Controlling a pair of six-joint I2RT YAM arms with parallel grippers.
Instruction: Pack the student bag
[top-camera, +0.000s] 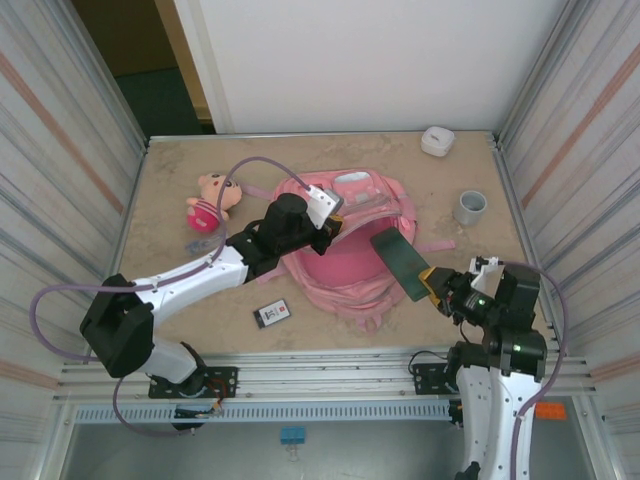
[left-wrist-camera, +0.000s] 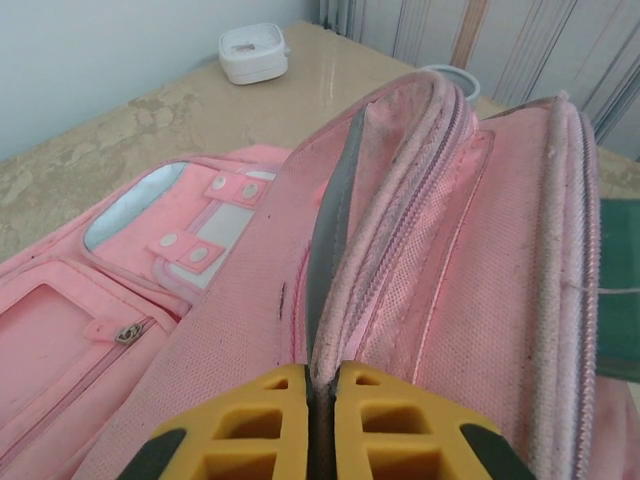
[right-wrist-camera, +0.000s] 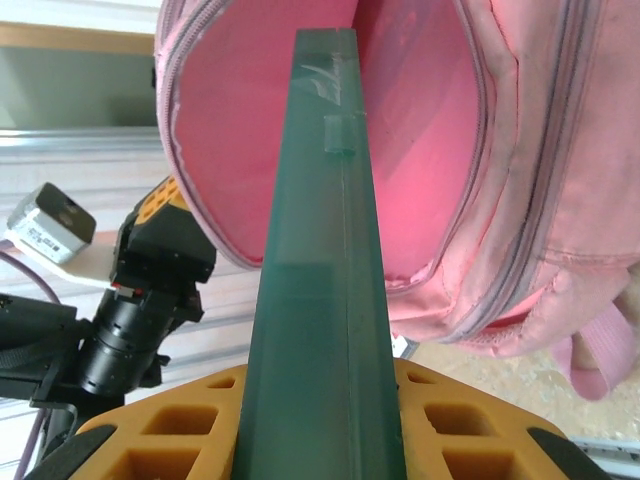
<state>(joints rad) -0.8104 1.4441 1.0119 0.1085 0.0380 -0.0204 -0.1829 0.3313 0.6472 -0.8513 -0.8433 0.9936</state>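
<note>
The left end effector (left-wrist-camera: 321, 385) is clamped on the rim of the student bag (left-wrist-camera: 430, 260); the right end effector (right-wrist-camera: 320, 405) grips a green flat case.

Bright, even light, soft shadows on the table (top-camera: 180, 160), the student bag (right-wrist-camera: 430, 130) glowing pink, close foregrounds blurred.

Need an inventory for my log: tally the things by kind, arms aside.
student bag: 1
plush doll: 1
green flat case: 1
white box: 1
grey cup: 1
small card: 1
unclear greyish thing: 1
Total: 7
</note>
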